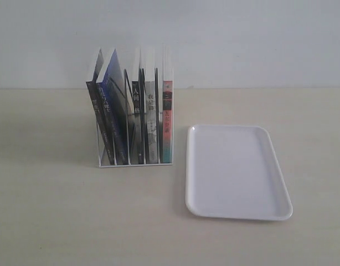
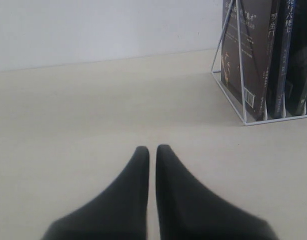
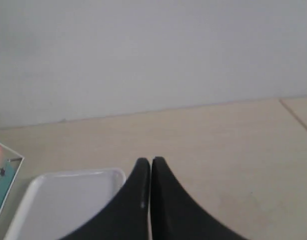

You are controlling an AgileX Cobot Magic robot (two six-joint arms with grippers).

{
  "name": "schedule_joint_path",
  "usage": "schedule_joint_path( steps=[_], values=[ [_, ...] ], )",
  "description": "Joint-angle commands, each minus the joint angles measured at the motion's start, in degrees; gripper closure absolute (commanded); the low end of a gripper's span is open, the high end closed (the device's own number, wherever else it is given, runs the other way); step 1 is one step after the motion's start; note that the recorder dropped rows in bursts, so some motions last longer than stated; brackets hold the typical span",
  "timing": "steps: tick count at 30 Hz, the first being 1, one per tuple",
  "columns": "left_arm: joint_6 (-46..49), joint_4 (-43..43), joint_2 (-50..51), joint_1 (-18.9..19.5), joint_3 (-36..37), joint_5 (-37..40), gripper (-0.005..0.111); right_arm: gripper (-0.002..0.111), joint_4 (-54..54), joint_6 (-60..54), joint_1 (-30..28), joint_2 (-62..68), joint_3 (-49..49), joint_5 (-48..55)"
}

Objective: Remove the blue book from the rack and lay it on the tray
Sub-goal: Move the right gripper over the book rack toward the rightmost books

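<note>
Exterior view: I see neither arm in this frame. The rack [image 1: 149, 66] stands on the surface [image 1: 59, 210] toward its far edge, left of the middle. Five books stand in it. The blue book [image 1: 116, 94] is second from the left end, leaning left against a dark book [image 1: 96, 113]. Right of it come a black-spined book [image 1: 135, 113], a pale-spined book [image 1: 151, 124] and, at the right end, a pink-and-teal-spined book [image 1: 167, 124]. The tray [image 1: 236, 172] lies flat and empty just beside the rack on its right, reaching toward the near edge. A narrow strip of surface shows between the two.

Left wrist view: the left hand [image 2: 152, 149] is closed, its two dark fingers nearly touching with only a thin slit between them, and it grips nothing. It hangs over bare surface, well apart from the rack. One end of the rack shows, with the dark book's barcoded cover outermost and a blue spine just behind it.

Right wrist view: the right hand [image 3: 150, 161] is also closed and empty, fingers pressed together. One rounded corner of the tray lies just beside the fingers. A corner of the pink-and-teal book shows at the frame edge.
</note>
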Motion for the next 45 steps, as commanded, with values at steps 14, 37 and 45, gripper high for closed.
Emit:
schedule_joint_path(
  steps=[14, 37, 45],
  values=[
    [0.1, -0.1, -0.2, 0.1, -0.2, -0.9, 0.102, 0.109, -3.8, 2.3, 29.3, 40.3, -38.5, 13.8],
    [0.1, -0.1, -0.2, 0.1, -0.2, -0.9, 0.102, 0.097, -16.6, 20.4, 37.2, 67.3, -78.1, 46.3],
    [0.1, -0.1, -0.2, 0.1, -0.2, -0.9, 0.102, 0.068, -14.3, 25.3, 37.2, 70.6, -78.5, 43.5]
  ],
)
